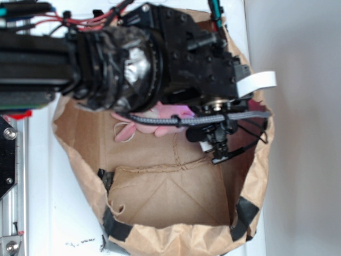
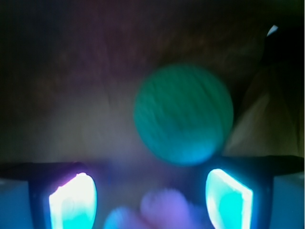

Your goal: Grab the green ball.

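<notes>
One green ball (image 2: 183,114) sits just ahead of the gripper (image 2: 150,195), nearer its right-hand finger (image 2: 228,200), fingers spread, nothing held. Teal, faintly ridged, blurry; probably on the paper bag (image 1: 176,234) floor.

Brown paper bag (image 1: 176,234), its rim patched with black tape (image 1: 245,216), lay open on a white surface (image 1: 298,160); a pink plush bunny (image 1: 160,120) rested inside at the far wall.
</notes>
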`<state>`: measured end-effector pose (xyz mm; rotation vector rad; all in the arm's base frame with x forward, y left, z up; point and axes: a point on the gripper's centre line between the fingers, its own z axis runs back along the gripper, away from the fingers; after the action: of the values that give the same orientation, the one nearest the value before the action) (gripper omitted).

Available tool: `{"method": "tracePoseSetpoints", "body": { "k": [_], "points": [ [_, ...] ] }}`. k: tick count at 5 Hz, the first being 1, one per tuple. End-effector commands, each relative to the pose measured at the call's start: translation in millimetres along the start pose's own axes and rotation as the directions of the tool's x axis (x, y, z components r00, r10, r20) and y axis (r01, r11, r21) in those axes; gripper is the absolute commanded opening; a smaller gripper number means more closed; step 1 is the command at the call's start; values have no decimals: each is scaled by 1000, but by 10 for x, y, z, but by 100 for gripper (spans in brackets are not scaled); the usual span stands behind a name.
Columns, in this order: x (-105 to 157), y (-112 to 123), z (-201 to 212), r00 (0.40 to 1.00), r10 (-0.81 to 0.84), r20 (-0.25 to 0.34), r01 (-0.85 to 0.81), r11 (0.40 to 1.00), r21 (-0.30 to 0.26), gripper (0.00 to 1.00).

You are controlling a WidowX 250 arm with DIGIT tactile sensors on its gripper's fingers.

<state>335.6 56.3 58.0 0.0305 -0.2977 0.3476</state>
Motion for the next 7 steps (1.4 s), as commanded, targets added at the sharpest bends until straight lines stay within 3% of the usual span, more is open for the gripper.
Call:
{"method": "tracePoseSetpoints", "body": {
  "k": [1,5,7],
  "points": [
    [348,7,55,993,54,106,-58,998,39,100],
    [411,-17,-79,974,80,210,-97,993,68,100],
    [464,-26,-82,977,95,189,-107,993,55,96]
  ]
}}
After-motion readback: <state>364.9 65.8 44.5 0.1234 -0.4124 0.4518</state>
